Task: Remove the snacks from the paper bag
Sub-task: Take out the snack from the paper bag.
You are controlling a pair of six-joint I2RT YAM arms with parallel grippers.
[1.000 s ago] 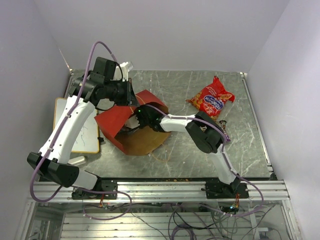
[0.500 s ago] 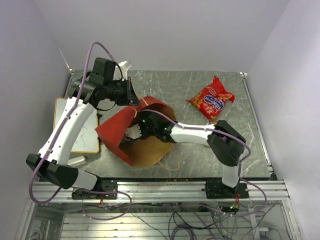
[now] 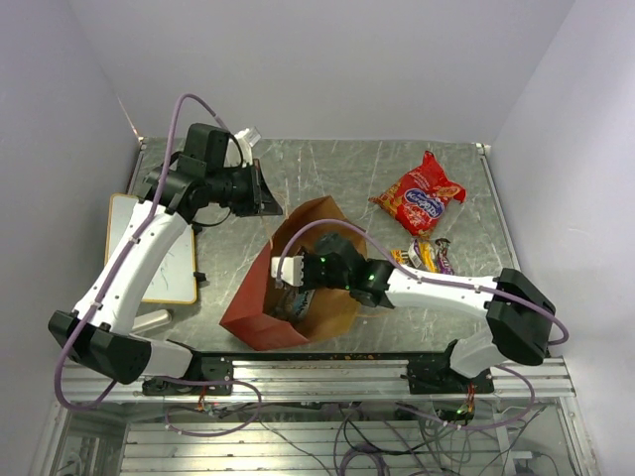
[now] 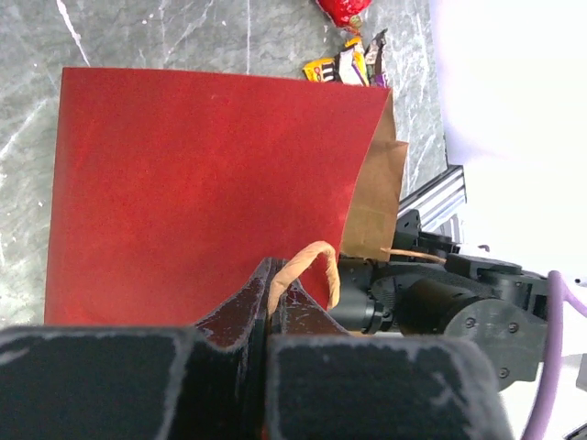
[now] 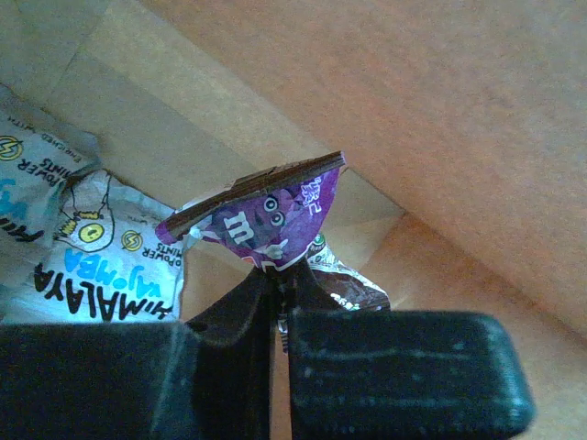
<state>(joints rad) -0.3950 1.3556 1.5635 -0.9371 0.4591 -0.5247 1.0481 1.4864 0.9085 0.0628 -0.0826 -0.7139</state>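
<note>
Now: you are mid-pick inside the paper bag (image 3: 250, 302), which sits between the middle and the near edge of the counter (image 3: 337, 169), left of centre, its mouth open toward the right arm (image 3: 437, 288).
Left jaws: shut tight on the bag's twisted handle (image 4: 309, 264), with no gap showing, so the mouth is held up.
Right jaws: closed almost to nothing on the lower edge of a purple candy packet (image 5: 275, 220), deep in the bag. Only a corner of the wrapper is pinched.
Behind it: a dark packet (image 5: 348, 280) touches the purple one just below. You cannot tell from the wrist view whether it is caught too.
Left in the bag: light-blue and white packets (image 5: 92, 247) lie on the kraft floor beside the pinch.
Already out: the red chip bag (image 3: 419, 196) is toward the far right corner, and a cluster of candy packets (image 3: 425, 255) is nearer the right edge.
Lift: draw the right arm back slowly along the line it entered. A thin pinch on slick wrapper will probably slip if jerked.
Clearance: stay off the bag's walls and rim, since a snag could tip it.
Left side: don't release the handle until the right wrist is clear of the mouth.
Drop: set the packet beside the cluster, apart from the bag.
</note>
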